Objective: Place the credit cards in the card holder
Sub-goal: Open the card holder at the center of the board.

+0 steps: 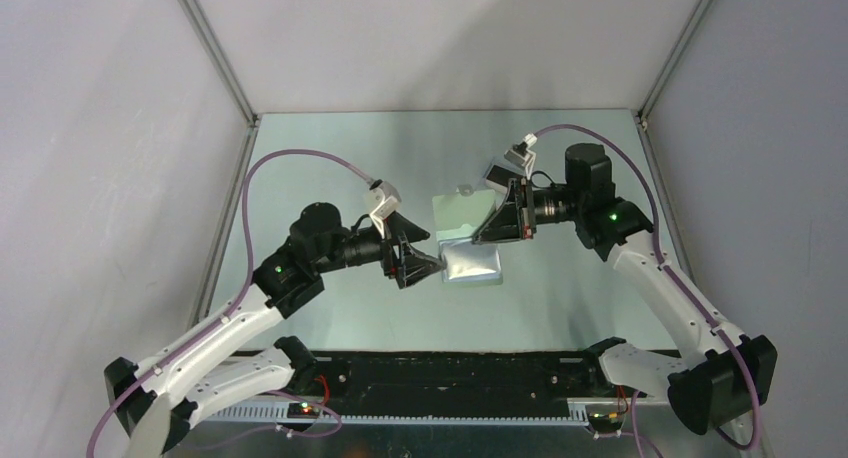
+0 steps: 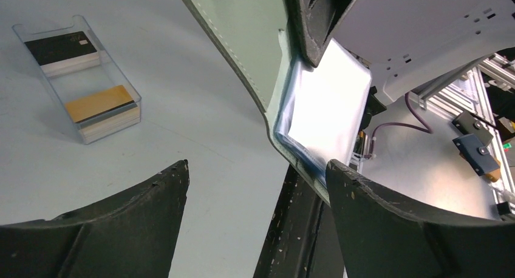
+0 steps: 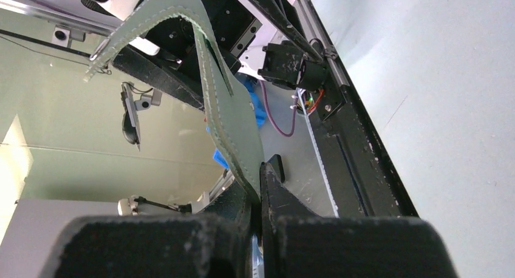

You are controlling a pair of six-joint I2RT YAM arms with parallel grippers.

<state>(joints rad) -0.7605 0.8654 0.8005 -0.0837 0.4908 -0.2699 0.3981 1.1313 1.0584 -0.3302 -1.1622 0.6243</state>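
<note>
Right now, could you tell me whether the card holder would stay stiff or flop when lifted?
Probably floppy: the card holder curves over above the right gripper pinching its edge. Likely light, since one pinch seems to hold it up. Its glossy clear sleeve may be slippery.

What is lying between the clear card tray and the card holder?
Nothing: only bare table separates the clear tray from the card holder, as the left wrist view shows.
</note>
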